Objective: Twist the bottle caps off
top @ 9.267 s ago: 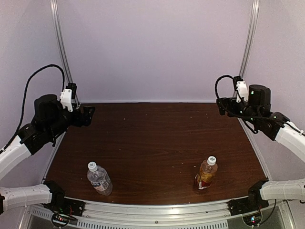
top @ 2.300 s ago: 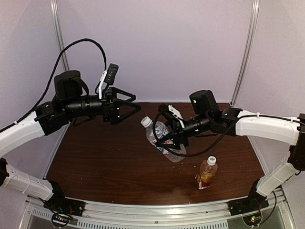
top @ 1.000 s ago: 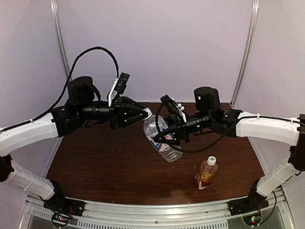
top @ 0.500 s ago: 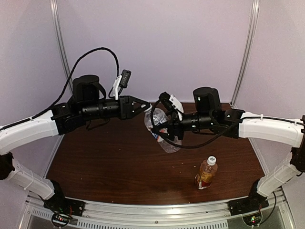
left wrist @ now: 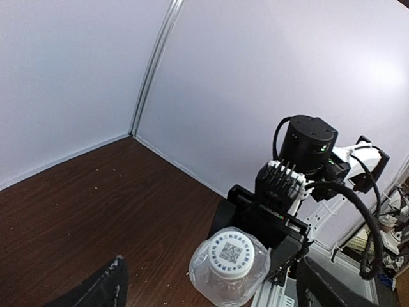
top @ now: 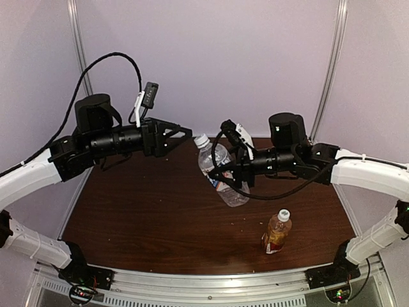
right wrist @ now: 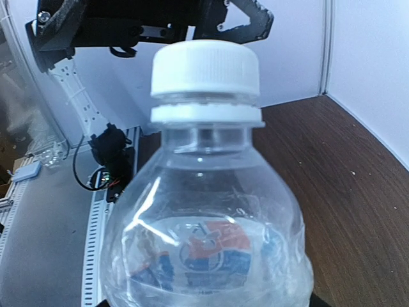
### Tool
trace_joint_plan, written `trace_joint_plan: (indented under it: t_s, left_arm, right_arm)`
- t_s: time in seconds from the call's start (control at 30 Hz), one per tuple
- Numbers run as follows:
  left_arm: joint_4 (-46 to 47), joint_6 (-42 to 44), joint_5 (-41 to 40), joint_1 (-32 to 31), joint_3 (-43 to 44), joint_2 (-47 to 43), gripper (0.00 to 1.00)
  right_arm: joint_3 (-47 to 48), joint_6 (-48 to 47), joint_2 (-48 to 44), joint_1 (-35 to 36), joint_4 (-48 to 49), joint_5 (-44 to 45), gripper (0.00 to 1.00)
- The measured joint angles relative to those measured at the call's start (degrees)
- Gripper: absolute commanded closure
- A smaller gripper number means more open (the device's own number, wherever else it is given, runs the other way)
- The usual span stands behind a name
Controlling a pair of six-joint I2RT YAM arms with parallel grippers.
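My right gripper (top: 225, 174) is shut on the body of the clear bottle (top: 220, 178) with colourless liquid and holds it tilted above the table. Its white cap (top: 202, 139) sits on the neck and points at my left gripper (top: 181, 139). That gripper is open, a short way left of the cap and not touching it. In the left wrist view the cap (left wrist: 232, 254) faces the camera between the spread fingers (left wrist: 105, 289). The right wrist view is filled by the bottle (right wrist: 204, 230) and its cap (right wrist: 206, 67). The amber bottle (top: 277, 233) stands upright at the front right with its cap (top: 284, 215) on.
The dark wooden table (top: 140, 204) is walled by pale panels with metal rails at the back corners. A metal rail (top: 211, 281) runs along the near edge between the arm bases.
My left gripper was shut on the clear bottle's cap; it has opened and drawn back to the left. The cap stays on the neck. The right arm shifted the bottle slightly right.
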Motion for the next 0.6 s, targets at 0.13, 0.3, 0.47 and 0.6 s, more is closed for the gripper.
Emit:
trace_joint_plan:
  t_s: [0.13, 0.3, 0.47, 0.6]
  left_arm:
    - [1.4, 4.4, 7.3, 0.5, 0.0, -1.8, 0.09]
    - [4.3, 8.0, 16.4, 0.5, 0.2, -0.3, 0.20]
    - [6.9, 9.6, 24.0, 0.5, 1.7, 3.9, 0.32]
    - [7.6, 10.7, 27.8, 0.5, 2.5, 5.7, 0.41]
  right_arm:
    - [0.0, 1.6, -1.6, 0.0, -0.3, -7.0, 0.65]
    - [-0.1, 3.1, -1.9, 0.0, -0.8, -13.9, 0.64]
    - [0.9, 3.5, -1.0, 0.0, -2.0, -18.3, 0.65]
    - [3.4, 3.4, 1.8, 0.0, -2.9, -20.6, 0.65]
